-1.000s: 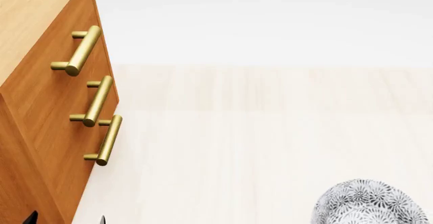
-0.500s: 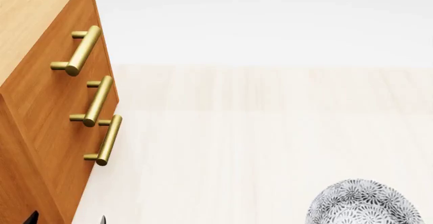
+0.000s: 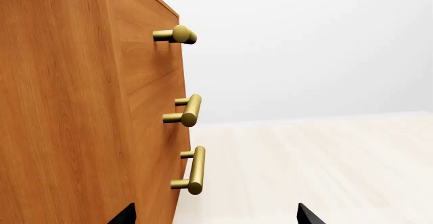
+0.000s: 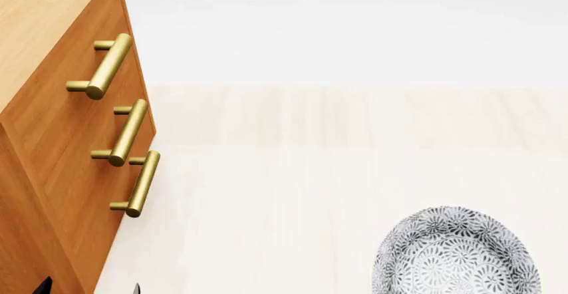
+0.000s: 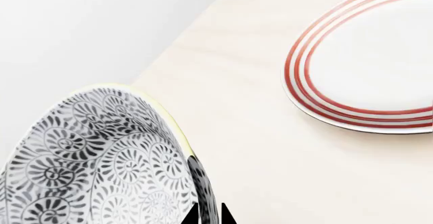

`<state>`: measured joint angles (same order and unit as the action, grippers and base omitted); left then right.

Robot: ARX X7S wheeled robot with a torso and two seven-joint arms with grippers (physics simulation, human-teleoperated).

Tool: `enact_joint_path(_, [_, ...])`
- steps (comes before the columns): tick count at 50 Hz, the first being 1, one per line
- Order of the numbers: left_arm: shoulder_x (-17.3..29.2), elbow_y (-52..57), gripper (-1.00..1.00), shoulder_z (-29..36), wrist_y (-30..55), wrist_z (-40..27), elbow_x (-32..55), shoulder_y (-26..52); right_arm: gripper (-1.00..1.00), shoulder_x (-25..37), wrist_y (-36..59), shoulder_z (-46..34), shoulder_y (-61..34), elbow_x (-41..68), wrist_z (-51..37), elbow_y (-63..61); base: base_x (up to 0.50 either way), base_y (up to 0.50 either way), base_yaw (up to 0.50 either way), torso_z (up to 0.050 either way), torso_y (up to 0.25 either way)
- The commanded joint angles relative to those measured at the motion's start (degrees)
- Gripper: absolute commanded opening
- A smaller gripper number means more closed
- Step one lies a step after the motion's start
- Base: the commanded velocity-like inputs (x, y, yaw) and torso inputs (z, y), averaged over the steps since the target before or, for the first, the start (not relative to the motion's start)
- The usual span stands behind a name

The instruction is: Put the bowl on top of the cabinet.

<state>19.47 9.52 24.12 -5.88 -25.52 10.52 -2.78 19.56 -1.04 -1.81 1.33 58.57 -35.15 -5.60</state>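
Cabinet (image 4: pixel 62 141): fills the left edge of the head view, its pale top at the upper left corner, three brass handles (image 4: pixel 117 132) stacked down the front.
Left gripper (image 3: pixel 213 215): only two dark fingertips show at the bottom of its wrist view, spread wide apart with nothing between them, beside the cabinet's lower front.
Table (image 4: pixel 337 174): light wood, bare across the centre of the head view.
Bowl (image 4: pixel 457 254): lower right of the head view, well apart from the cabinet, tilted so its patterned face shows; whether it is lifted clear of the table I cannot tell.
Right gripper (image 5: pixel 207 215): fingertips pinched close on the bowl's rim at the bottom centre of its wrist view — holding it.
Plate (image 5: pixel 365 62): red-ringed, upper right of the right wrist view, lying flat on the table.
Step in hand: carrying the bowl toward the cabinet, I judge. Doing it well means raising it above the cabinet's top edge before crossing left, levelling it, and keeping clear of the handles — a rim pinch may let it swing.
Writing: none readable anywhere.
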Motion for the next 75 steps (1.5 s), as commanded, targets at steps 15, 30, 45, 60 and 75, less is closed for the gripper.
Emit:
enact_joint_path(15, [0.1, -0.3, 1.0, 0.4, 0.0, -0.3, 0.1, 0.3, -1.0, -0.7, -4.1, 0.5, 1.7, -2.3, 3.5, -2.4, 0.0, 0.0, 0.0, 0.0, 0.0])
enact_joint_path(30, [-0.2, -0.8, 1.0, 2.0, 0.3, 0.1, -0.8, 0.9, -1.0, -0.3, -6.7, -0.9, 1.9, -10.5, 1.3, -6.6, 0.0, 0.0, 0.0, 0.0, 0.0])
enact_joint_path(45, [0.4, 2.4, 1.0, 2.7, 0.3, 0.5, -0.7, 0.7, -1.0, 0.3, -2.7, -4.3, -2.2, -15.7, -2.8, -7.3, 0.0, 0.0, 0.0, 0.0, 0.0])
enact_joint_path(60, [1.8, 6.2, 1.0, 3.1, -0.8, 1.0, -0.8, -0.3, -1.0, 2.0, 5.5, -8.6, -8.6, -21.6, -10.2, -12.9, 0.0, 0.0, 0.0, 0.0, 0.001])
enact_joint_path(75, [2.8, 8.1, 1.0, 2.4, -2.0, 0.3, -0.4, -1.8, -1.0, 2.5, 12.0, -12.7, -17.7, -25.9, -12.3, -10.8, 0.0, 0.0, 0.0, 0.0, 0.0])
